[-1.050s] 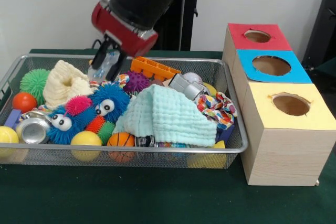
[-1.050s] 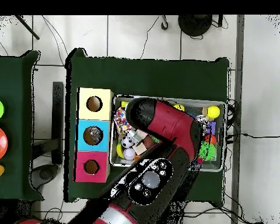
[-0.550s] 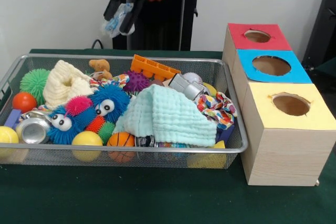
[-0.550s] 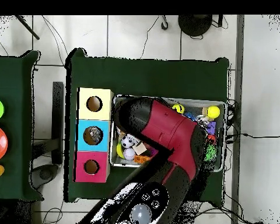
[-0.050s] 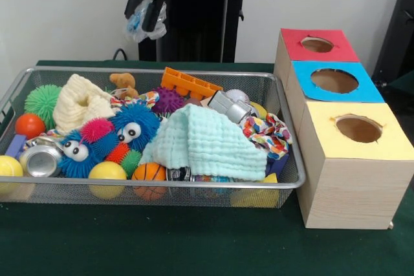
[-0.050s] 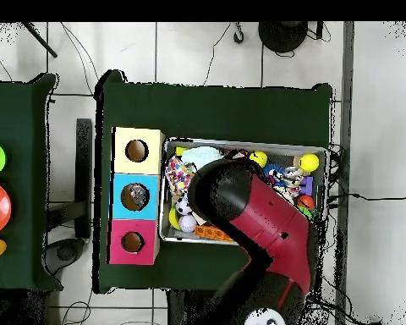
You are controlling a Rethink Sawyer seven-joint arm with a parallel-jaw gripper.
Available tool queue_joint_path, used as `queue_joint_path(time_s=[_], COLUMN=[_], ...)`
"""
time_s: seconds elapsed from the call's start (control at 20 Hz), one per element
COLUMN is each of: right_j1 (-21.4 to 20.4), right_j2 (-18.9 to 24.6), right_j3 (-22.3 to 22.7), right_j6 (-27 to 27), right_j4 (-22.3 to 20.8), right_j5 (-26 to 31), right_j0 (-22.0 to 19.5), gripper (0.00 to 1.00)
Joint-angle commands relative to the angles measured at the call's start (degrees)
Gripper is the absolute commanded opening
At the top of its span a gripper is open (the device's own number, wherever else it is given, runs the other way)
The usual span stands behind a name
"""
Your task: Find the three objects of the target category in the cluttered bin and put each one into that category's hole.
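Above the green cloth surface (image 5: 194,244) and silver wire-mesh bin (image 5: 155,189), the hand (image 5: 147,14) gripped a crumpled clear plastic bottle (image 5: 143,19).

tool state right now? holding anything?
Tool: closed on a crumpled clear plastic bottle, raised above the bin's far edge.

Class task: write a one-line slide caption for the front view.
Gripper lifts a crumpled clear plastic item high above the cluttered wire bin.
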Motion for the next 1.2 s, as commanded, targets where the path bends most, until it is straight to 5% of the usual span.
queue_joint_path(time_s=[0.05, 0.55, 1.2], right_j1=[-4.8, -6.98, -8.08], right_j2=[20.39, 22.58, 28.15], right_j3=[18.26, 21.92, 25.01], right_j6=[4.1, 6.11, 9.69], right_j4=[2.16, -8.37, -9.79], right_j5=[-10.33, -22.2, -24.04], right_j0=[-5.34, -4.81, -7.28], gripper=[0.0, 0.0, 0.0])
